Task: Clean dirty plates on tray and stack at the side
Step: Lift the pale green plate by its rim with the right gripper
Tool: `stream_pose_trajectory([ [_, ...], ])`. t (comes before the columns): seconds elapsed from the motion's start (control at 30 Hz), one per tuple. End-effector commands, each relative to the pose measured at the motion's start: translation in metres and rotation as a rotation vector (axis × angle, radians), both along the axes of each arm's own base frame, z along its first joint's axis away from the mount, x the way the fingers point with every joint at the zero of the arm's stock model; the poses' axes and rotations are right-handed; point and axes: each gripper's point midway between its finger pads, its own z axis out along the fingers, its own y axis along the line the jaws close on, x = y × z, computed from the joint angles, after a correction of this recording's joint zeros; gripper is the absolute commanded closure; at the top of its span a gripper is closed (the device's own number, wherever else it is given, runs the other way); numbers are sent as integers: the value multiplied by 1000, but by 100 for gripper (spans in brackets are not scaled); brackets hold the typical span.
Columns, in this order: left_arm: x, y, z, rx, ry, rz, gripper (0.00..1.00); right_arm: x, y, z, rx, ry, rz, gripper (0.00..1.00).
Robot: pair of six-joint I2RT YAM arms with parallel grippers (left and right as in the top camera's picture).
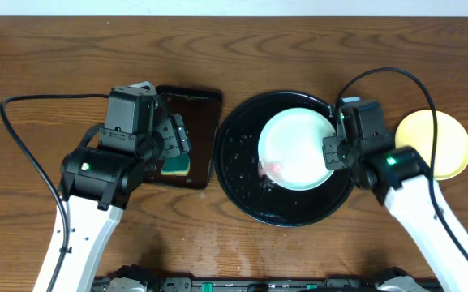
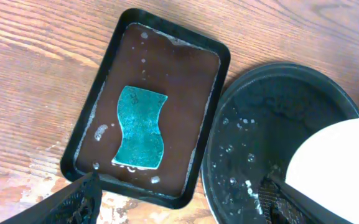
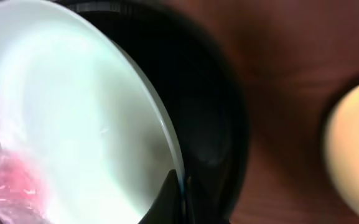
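Observation:
A pale mint-white plate (image 1: pixel 294 146) with a red smear (image 1: pixel 272 169) is tilted over the round black tray (image 1: pixel 238 154). My right gripper (image 1: pixel 331 151) is shut on its right rim. In the right wrist view the fingertips (image 3: pixel 178 194) pinch the plate's edge (image 3: pixel 73 106), and the red smear (image 3: pixel 8 180) sits low on the left. A pale yellow plate (image 1: pixel 433 144) lies on the table to the right of the tray. My left gripper (image 1: pixel 175 143) is open and empty above a teal sponge (image 2: pixel 140 127).
The sponge lies in a small rectangular dark tray (image 2: pixel 167 62) holding wet residue, just left of the round black tray (image 2: pixel 260 118). Water drops dot the round tray. The wood tabletop (image 1: pixel 71 65) surrounds both trays.

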Motion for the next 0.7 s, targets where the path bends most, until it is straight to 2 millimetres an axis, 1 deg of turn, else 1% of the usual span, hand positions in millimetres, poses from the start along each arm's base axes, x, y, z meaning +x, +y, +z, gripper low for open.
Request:
stream_pose_trajectory([
  [0.0,2,0,9,-6,-24,1,19,7,-5,31,-127,-136,-6,99],
  [0.07,2,0,9,-6,-24,1,18,6,-1,38,-175,-172,18,99],
  [0.23,2,0,9,-6,-24,1,18,2,-2,56,-354,-268,-18,99],
  [0.43,2,0,9,-6,-24,1,18,-12,22,77,-528,-377,60,99],
  [0.67,2,0,9,-6,-24,1,18,-30,44,99,-652,-492,108,99],
])
